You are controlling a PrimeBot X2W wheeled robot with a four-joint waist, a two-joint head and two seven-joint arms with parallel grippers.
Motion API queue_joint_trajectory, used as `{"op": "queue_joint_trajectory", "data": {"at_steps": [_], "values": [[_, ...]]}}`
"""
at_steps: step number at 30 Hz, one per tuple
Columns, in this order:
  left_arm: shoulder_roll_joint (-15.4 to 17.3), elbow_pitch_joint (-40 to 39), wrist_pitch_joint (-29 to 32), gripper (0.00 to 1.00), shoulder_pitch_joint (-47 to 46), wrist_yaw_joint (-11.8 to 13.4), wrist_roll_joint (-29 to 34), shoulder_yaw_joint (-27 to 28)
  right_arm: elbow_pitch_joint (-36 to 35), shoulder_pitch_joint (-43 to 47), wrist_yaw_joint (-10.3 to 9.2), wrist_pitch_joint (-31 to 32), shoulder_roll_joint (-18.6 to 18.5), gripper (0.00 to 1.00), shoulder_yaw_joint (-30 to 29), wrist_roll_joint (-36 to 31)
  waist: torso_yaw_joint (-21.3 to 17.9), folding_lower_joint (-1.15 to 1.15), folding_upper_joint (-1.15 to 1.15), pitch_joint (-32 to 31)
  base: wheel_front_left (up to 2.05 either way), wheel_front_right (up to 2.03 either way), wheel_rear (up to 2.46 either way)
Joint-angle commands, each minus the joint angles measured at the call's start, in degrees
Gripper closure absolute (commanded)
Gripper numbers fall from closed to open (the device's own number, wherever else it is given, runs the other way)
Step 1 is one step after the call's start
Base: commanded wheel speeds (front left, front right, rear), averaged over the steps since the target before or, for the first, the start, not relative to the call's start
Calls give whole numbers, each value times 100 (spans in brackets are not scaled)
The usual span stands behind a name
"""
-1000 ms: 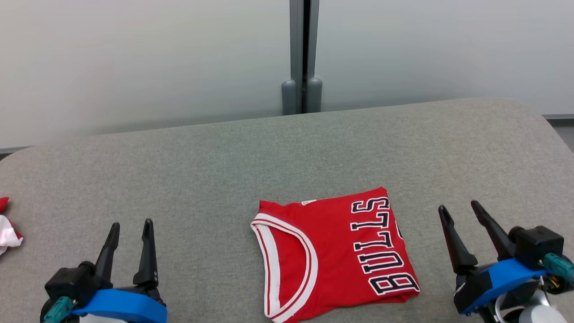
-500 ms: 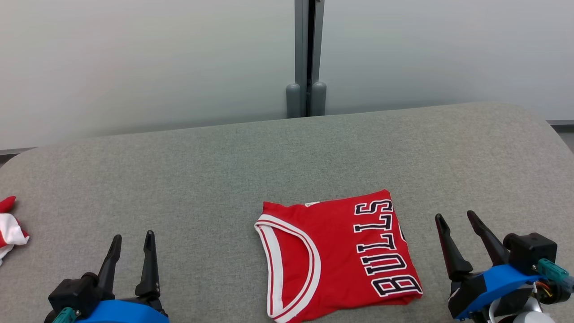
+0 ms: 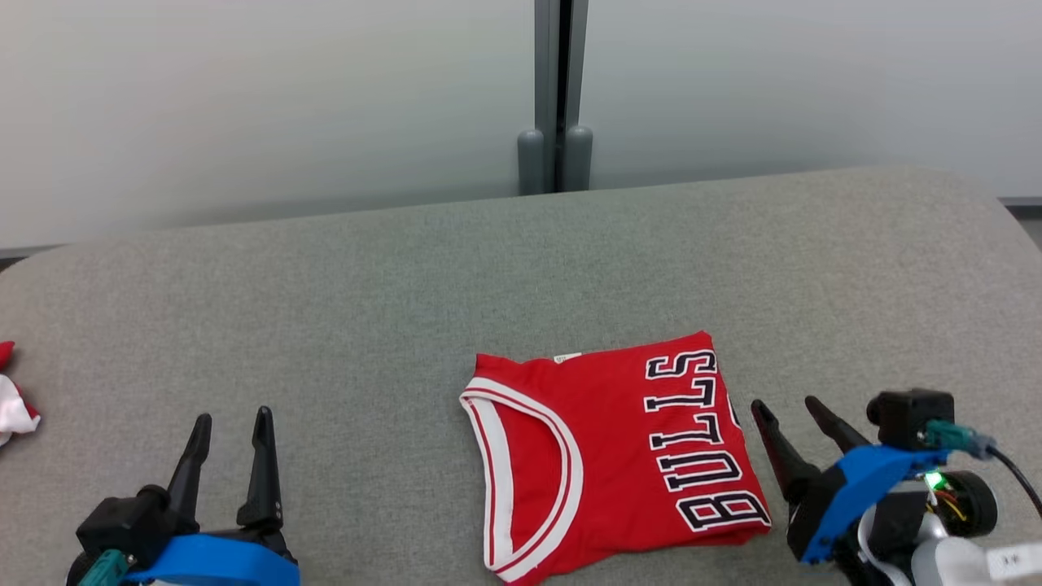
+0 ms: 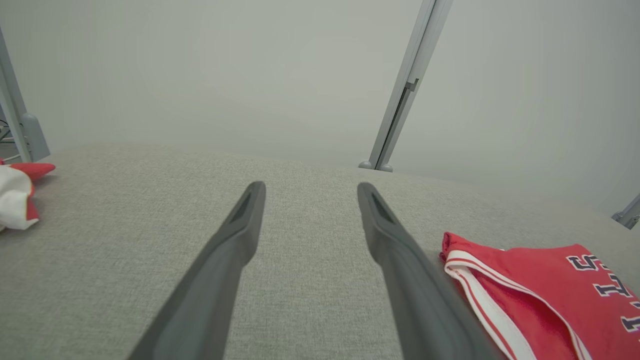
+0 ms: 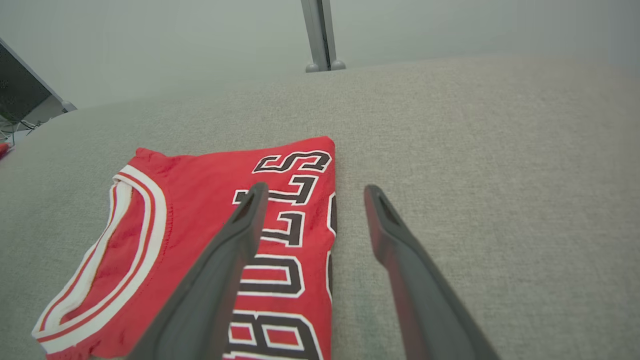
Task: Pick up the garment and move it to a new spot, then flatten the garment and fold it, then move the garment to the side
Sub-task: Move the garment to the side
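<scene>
Sliding leftward since a second ago, the right claw [image 3: 784, 403] now sits just beside the right edge of the garment [image 3: 619, 456]. Its two dark fingers are spread wide and hold nothing. In its wrist view the left finger already overhangs the lettered edge while the right one is over bare cloth covering. The left claw [image 3: 233, 415] has barely shifted. It is likewise spread and empty, low at the near left, well apart from the garment's trimmed neckline. The red garment lies folded into a compact rectangle on the near right-of-centre part of the grey table [image 3: 366, 309], so folding looks done and the move to the side seems to be what remains. The risk is a one-sided pinch. If the right claw closes on the top layer alone, a lift or drag would peel the fold open. The table's coarse covering could also hold the lower layers back and bunch them. At the far left edge lies another red-and-white cloth [image 3: 12, 407], which a careless placement could crowd.
</scene>
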Motion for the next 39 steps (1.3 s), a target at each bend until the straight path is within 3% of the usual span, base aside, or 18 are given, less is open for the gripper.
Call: {"op": "queue_joint_trajectory", "data": {"at_steps": [1,9,17,18,19,24,31,34,39], "values": [[39,-40,-26,0,-139,-29,47,10,61,-167,1,154,24,0,-61,-13,48,1,0,96,0,0,0],[43,-158,-23,0,-588,-91,157,-123,954,-985,2,1324,181,0,-339,-265,322,1,0,820,0,0,0],[-15,-51,-24,0,-839,-133,201,-140,1617,-1094,11,1951,271,0,105,-29,457,1,0,1023,0,0,0],[-16,-44,-25,0,-841,-134,199,-128,1625,-1088,18,2014,286,31,189,-8,451,1,0,1023,0,0,0],[-18,-37,-24,0,-837,-135,201,-116,1592,-1098,30,2012,255,100,275,0,441,1,0,1022,0,0,0],[4,-98,-25,0,-849,-123,215,-46,1154,-1422,8,1792,-254,100,853,98,246,1,0,1090,0,0,0],[128,-421,-21,0,-960,-66,297,146,592,-2585,-1,1846,-1401,100,2180,469,-456,1,0,1524,0,0,0],[229,-581,-20,0,-1051,-40,336,208,536,-3128,-2,1810,-1915,100,2421,597,-821,1,0,1761,0,0,0],[448,-888,81,0,-1286,-10,435,270,837,-3758,0,1395,-2599,100,2291,678,-1291,1,0,2187,0,0,0]]}}
